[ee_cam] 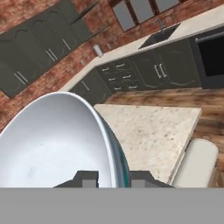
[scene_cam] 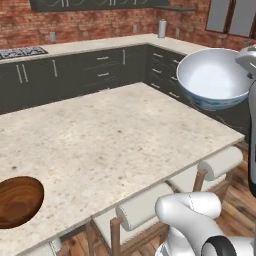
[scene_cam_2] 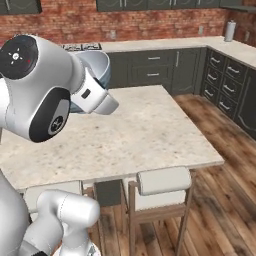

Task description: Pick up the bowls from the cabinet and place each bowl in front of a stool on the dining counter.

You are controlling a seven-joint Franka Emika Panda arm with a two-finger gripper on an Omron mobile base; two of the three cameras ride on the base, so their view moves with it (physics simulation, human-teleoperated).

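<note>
My gripper (ee_cam: 113, 178) is shut on the rim of the white bowl (ee_cam: 52, 140), whose blue-patterned outside shows in the left base view. That bowl (scene_cam: 215, 77) hangs tilted in the air above the right end of the dining counter (scene_cam: 125, 130). In the right base view the arm covers most of the bowl (scene_cam_2: 100, 65). The dark-brown wooden bowl (scene_cam: 17, 200) stands on the counter's near left edge. Dark wall cabinets (ee_cam: 39, 39) hang on the brick wall; I cannot tell which one is the cabinet of the task.
Padded stools (scene_cam: 145, 207) (scene_cam: 220, 162) stand along the counter's near side; one stool (scene_cam_2: 164, 181) is at its right end. Grey drawer units (scene_cam: 100, 65) line the brick wall. A paper towel roll (scene_cam: 162, 28) stands on the back counter. Wooden floor (scene_cam_2: 225, 165) lies to the right.
</note>
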